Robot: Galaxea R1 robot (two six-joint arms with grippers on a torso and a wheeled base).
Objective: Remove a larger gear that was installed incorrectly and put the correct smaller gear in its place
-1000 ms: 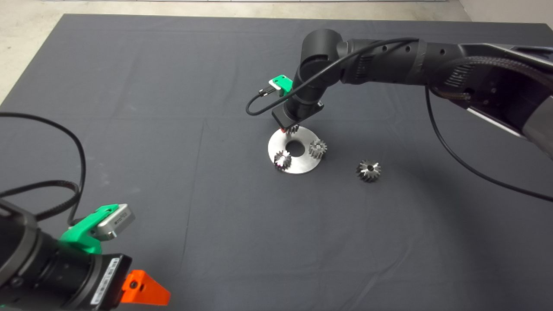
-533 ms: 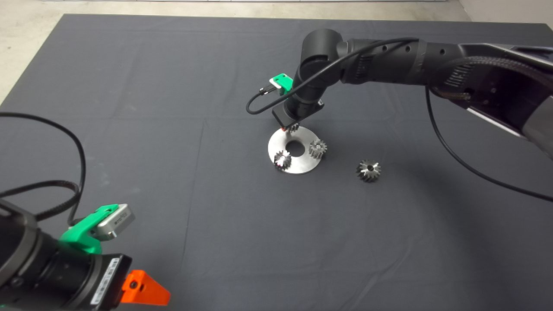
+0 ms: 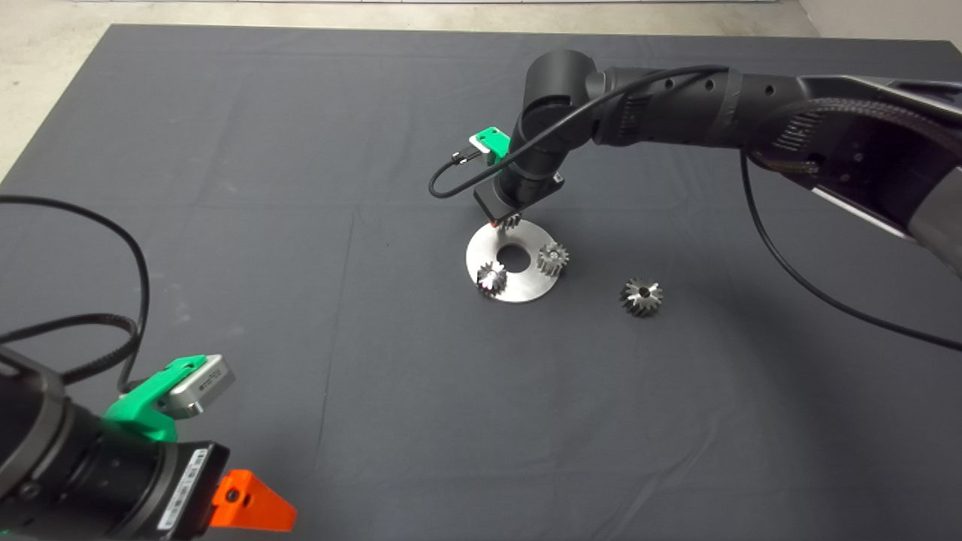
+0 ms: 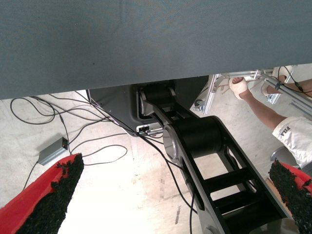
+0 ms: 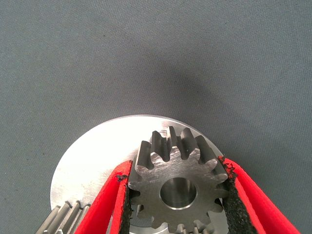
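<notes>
My right gripper (image 3: pixel 502 222) is shut on the smaller gear (image 3: pixel 512 221) at the far rim of the round steel plate (image 3: pixel 518 289). In the right wrist view the dull grey smaller gear (image 5: pixel 178 192) with its dark centre hole sits between the red fingers (image 5: pixel 109 204), over the plate (image 5: pixel 92 156). I cannot tell whether it touches the plate. The larger gear (image 3: pixel 641 295), with long pointed teeth, lies on the mat to the right of the plate. My left gripper (image 3: pixel 248 505) is parked at the lower left, open and empty.
Two brighter small gears stand on the plate, one at its near left (image 3: pixel 492 277) and one at its right (image 3: pixel 553 258). The plate has a centre hole (image 3: pixel 514 258). The left wrist view shows the floor, cables and a person's arm (image 4: pixel 263 109).
My right gripper has lifted slightly with the smaller gear in it. The plate, the other gears and the left arm have not moved.
</notes>
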